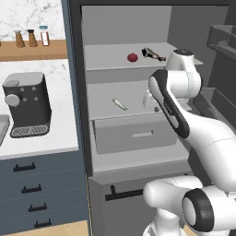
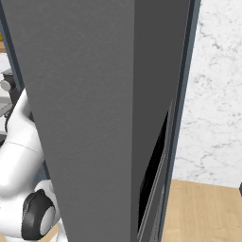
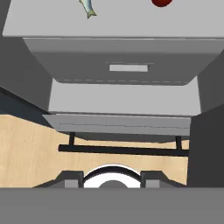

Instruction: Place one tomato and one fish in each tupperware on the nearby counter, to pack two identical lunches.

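A red tomato (image 1: 132, 57) lies on the upper shelf of the open fridge. On the middle shelf lies a slender pale fish (image 1: 119, 103), and my hand (image 1: 149, 99) hovers just to its right, largely hidden behind my forearm. The hand view looks down the fridge front: the fish (image 3: 89, 8) and a tomato (image 3: 162, 2) sit at the top edge, on the shelf above a grey drawer (image 3: 128, 67). My gripper (image 3: 111, 180) is open, with its fingertips (image 3: 72, 179) apart and nothing between them. The white counter (image 1: 60, 133) is to the fridge's left. The tupperware is out of view.
A dark elongated item (image 1: 153, 54) lies beside the tomato on the upper shelf. A black coffee machine (image 1: 25, 103) stands on the counter, above drawers with bar handles (image 1: 24, 167). The grey fridge door (image 2: 94, 118) blocks the right base view. Door racks (image 1: 223, 39) jut out at right.
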